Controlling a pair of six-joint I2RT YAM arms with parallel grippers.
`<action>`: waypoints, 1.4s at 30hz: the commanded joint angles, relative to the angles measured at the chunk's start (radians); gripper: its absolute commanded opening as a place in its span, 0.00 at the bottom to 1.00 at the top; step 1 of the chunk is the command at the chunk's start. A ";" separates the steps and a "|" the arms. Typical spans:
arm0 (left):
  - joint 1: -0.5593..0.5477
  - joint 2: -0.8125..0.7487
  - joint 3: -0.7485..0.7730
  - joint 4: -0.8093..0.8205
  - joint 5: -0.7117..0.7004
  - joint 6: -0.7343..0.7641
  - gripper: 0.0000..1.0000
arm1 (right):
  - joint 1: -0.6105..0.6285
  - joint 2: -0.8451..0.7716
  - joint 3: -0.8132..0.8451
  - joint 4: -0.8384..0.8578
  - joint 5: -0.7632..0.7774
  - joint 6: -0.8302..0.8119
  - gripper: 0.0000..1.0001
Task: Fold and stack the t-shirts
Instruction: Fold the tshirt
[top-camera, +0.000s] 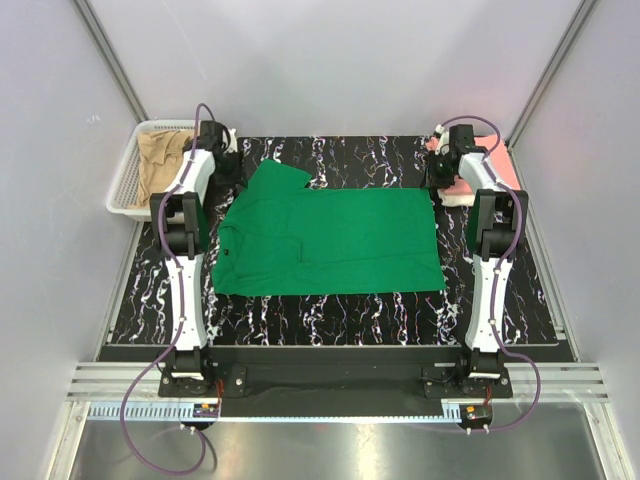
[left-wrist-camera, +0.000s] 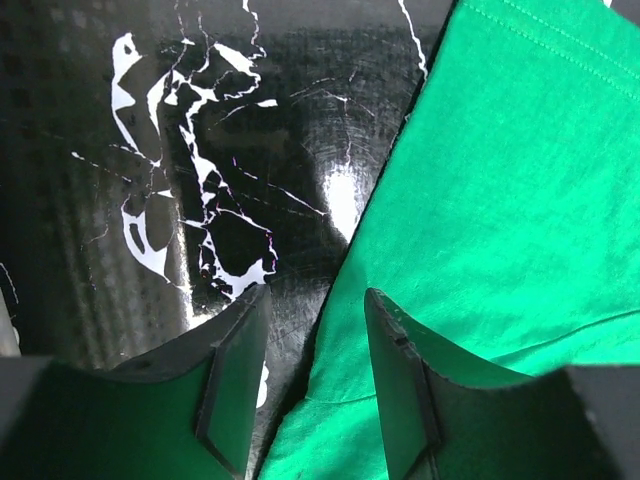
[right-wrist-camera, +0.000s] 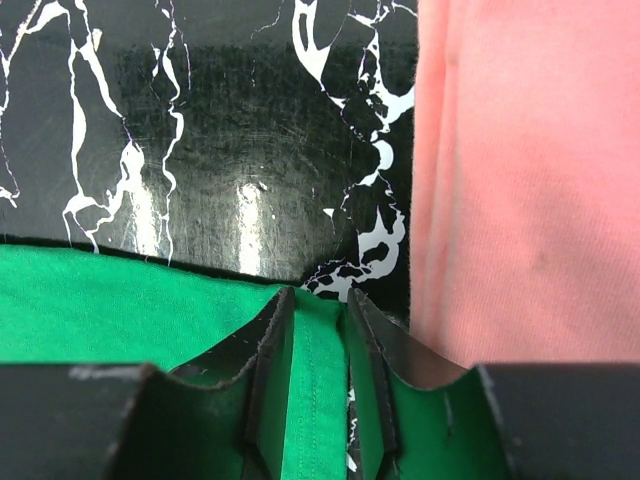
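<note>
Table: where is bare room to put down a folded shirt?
Free: the strip of table between the green shirt and the near edge, and another strip behind it. Crowded: the far corners, with the basket and pink shirt.

A black surface veined with white marbling fills the middle of a booth. It is glossy, with a bright glare spot in the close views. A white mesh basket sits at the far left corner, on the surface and against the left wall. Pale walls close in the left, back and right sides, with a metal post at each far corner. Along the near edge runs an aluminium rail, and in front of it lies a steel sheet.
</note>
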 joint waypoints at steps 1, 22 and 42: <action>0.005 -0.010 -0.017 -0.004 0.059 0.048 0.47 | 0.011 0.008 0.048 -0.034 -0.026 -0.028 0.35; 0.005 -0.165 0.004 0.010 0.248 -0.041 0.00 | 0.014 -0.124 -0.010 0.010 -0.034 0.024 0.00; 0.007 -0.377 -0.293 0.036 0.087 -0.004 0.00 | 0.014 -0.409 -0.420 0.274 0.125 -0.003 0.00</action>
